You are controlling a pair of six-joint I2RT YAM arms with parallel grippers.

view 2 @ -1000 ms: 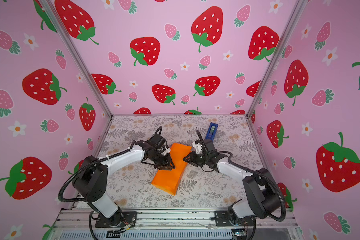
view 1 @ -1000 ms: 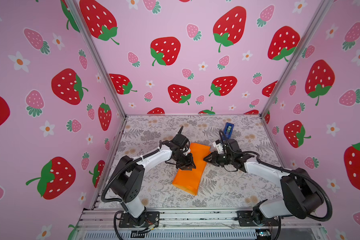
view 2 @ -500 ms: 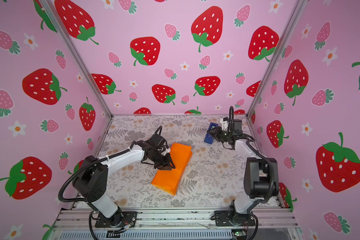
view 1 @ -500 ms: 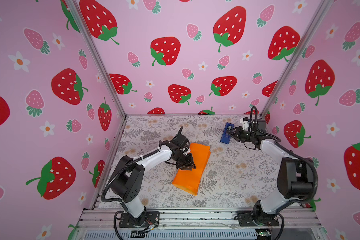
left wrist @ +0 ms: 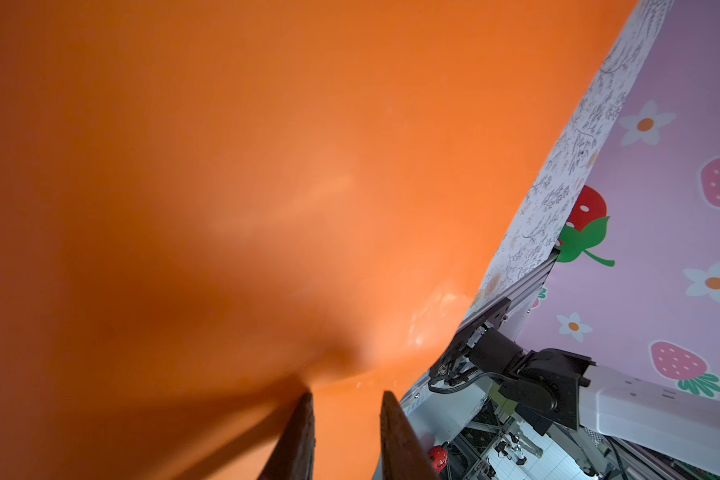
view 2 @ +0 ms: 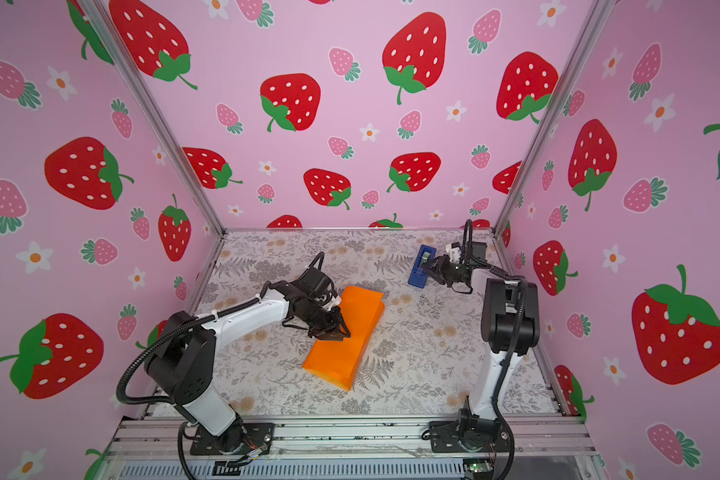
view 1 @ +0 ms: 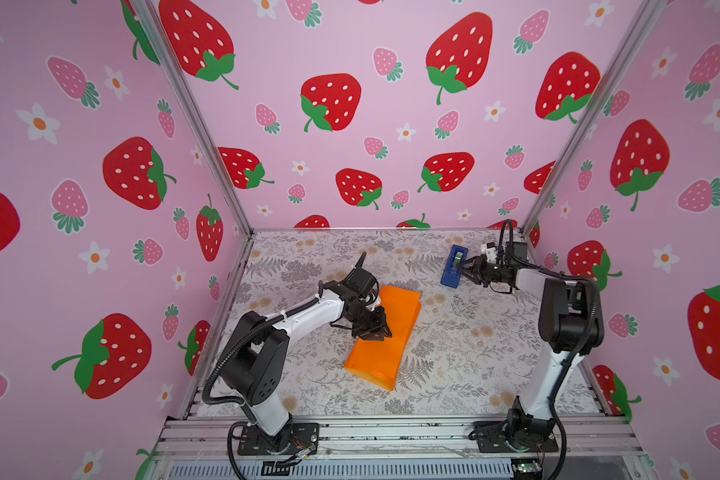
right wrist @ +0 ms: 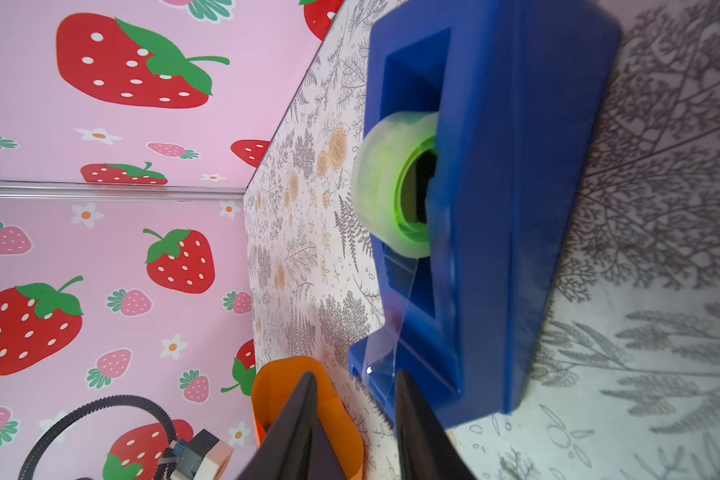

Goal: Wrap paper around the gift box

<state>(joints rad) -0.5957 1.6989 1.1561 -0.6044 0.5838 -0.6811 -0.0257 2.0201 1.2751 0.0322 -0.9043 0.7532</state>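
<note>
The paper point(view 1: 385, 332) lies near the middle of the desk point(view 1: 454, 361), folded over itself into one long orange bundle that runs slantwise, its near end toward the front rail. In both top views its far end looks a little raised and layered point(view 2: 360, 299). The gift box itself shows only in the right wrist view, its dark purple end inside the open end of the paper.

The left gripper point(view 1: 377, 330) rests on the left long side of this bundle, about halfway along it. In the left wrist view the paper point(left wrist: 267, 166) fills almost the whole picture, and the left gripper point(left wrist: 346, 395) has its two fingers point(left wrist: 306, 415) a little spread, with orange surface showing between them. The tips touch the sheet, which makes a small dent just ahead of them.

Well apart from the bundle, toward the far right corner of the desk, stands the blue tape dispenser point(view 1: 454, 268). The right gripper point(view 1: 462, 266) is just beside it, pointing at it from the right. In the right wrist view the right gripper point(right wrist: 356, 376) is partly spread, its tips at the cutter end of the tape dispenser point(right wrist: 516, 208), where a clear strip comes down from the tape roll point(right wrist: 391, 187) with its green core. I cannot tell if the tips touch the strip. Behind the fingers a piece of the paper point(right wrist: 275, 378) is seen.
</note>
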